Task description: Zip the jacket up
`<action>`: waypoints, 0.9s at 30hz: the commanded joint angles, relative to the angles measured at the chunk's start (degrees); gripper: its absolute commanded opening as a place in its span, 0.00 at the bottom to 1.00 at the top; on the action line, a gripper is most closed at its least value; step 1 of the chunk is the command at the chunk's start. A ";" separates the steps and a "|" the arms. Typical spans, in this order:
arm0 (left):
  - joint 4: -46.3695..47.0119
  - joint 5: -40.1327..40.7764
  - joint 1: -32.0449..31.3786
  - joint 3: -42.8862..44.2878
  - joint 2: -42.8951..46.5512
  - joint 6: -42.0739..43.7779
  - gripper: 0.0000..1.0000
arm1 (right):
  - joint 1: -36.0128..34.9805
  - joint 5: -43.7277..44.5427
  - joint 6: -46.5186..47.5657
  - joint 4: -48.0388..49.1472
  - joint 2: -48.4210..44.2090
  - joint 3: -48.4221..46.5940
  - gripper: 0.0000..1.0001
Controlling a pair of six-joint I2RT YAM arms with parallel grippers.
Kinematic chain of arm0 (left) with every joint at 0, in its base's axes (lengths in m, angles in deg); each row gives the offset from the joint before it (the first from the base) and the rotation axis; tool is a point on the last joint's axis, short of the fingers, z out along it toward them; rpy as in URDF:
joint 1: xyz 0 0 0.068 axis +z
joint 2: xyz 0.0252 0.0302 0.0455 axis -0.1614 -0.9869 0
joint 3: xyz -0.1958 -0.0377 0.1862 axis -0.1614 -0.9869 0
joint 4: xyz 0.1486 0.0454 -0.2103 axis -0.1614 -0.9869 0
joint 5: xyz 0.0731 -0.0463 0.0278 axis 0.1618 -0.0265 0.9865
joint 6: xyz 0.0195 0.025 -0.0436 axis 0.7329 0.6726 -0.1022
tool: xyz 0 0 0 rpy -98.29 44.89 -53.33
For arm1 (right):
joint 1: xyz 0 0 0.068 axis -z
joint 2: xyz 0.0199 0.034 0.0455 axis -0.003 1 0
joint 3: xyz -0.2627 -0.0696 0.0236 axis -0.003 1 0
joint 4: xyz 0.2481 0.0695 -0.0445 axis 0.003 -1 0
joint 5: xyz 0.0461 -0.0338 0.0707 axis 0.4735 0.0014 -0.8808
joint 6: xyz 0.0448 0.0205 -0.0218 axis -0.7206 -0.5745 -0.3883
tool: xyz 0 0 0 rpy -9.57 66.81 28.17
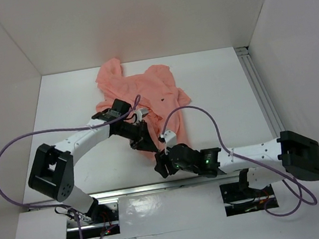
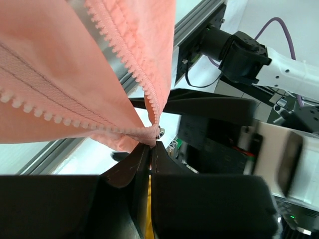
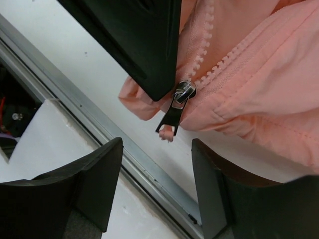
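Two sets of fingers work at the jacket's (image 1: 155,90) lifted bottom corner, just above the rail (image 1: 157,187) at the bench's (image 1: 74,102) near edge; the rest lies crumpled beyond that rail. Your left fingers (image 2: 151,154) are pinched tight on the fabric at the zipper's base. Your right fingers (image 1: 161,167) stand apart just short of the zipper pull (image 3: 172,117), not touching it.

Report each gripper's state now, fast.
Left gripper: closed, pinching the jacket at its hem.
Right gripper: open, holding nothing; the zipper pull sits just ahead of its jaws, untouched.
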 commanded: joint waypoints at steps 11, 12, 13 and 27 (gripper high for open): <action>0.59 -1.94 -0.20 -1.80 4.04 -0.83 0.00 | -0.54 4.38 3.05 10.22 2.10 0.45 0.47; 0.59 -1.42 -0.20 -1.80 4.04 -0.83 0.00 | -1.06 4.38 3.05 10.23 2.10 0.45 0.41; 0.59 -1.42 -0.20 -1.80 4.04 -0.83 0.00 | -1.07 4.38 3.05 10.23 2.10 0.45 0.39; 0.06 -0.36 -0.20 -1.80 3.51 0.31 0.00 | -2.21 6.39 3.05 -0.40 -5.81 -0.60 0.00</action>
